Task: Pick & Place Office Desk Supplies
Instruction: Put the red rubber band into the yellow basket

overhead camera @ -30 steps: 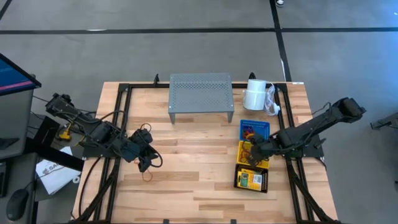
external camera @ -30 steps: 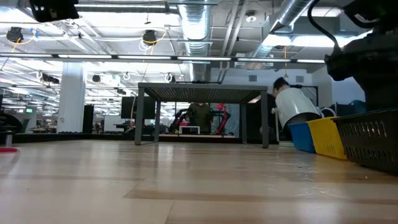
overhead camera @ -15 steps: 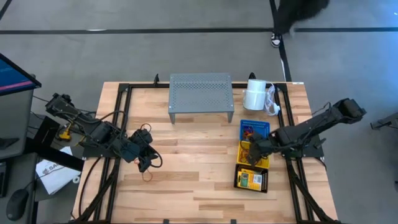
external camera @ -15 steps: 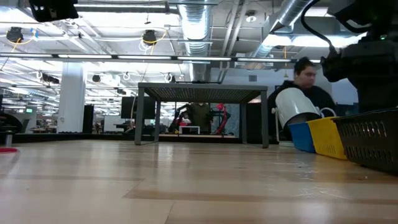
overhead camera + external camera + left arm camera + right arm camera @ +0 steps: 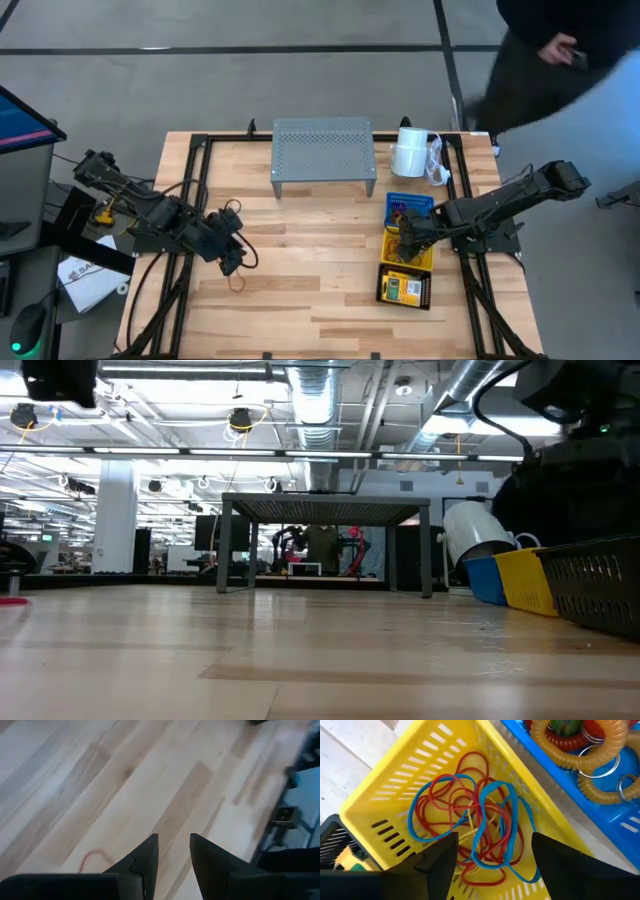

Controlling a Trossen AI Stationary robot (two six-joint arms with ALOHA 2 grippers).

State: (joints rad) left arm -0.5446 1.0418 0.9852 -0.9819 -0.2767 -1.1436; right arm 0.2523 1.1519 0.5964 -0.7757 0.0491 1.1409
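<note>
Evidently the sorting is mid-cycle: in the right wrist view the right gripper point(image 5: 487, 865) hangs with its jaws wide apart and holding nothing just above the yellow basket point(image 5: 380, 795), where a tangle of red and blue rubber bands point(image 5: 472, 825) lies. At lower left of the high view the left gripper point(image 5: 232, 262) hovers fairly high over the bench point(image 5: 310, 280), jaws only narrowly apart with nothing between them, close to a loose red band point(image 5: 92, 857) on the wood. My judgement is that the next move calls for lowering those jaws around that thin loop, closing, then carrying it to the three baskets at right of the high view.
</note>
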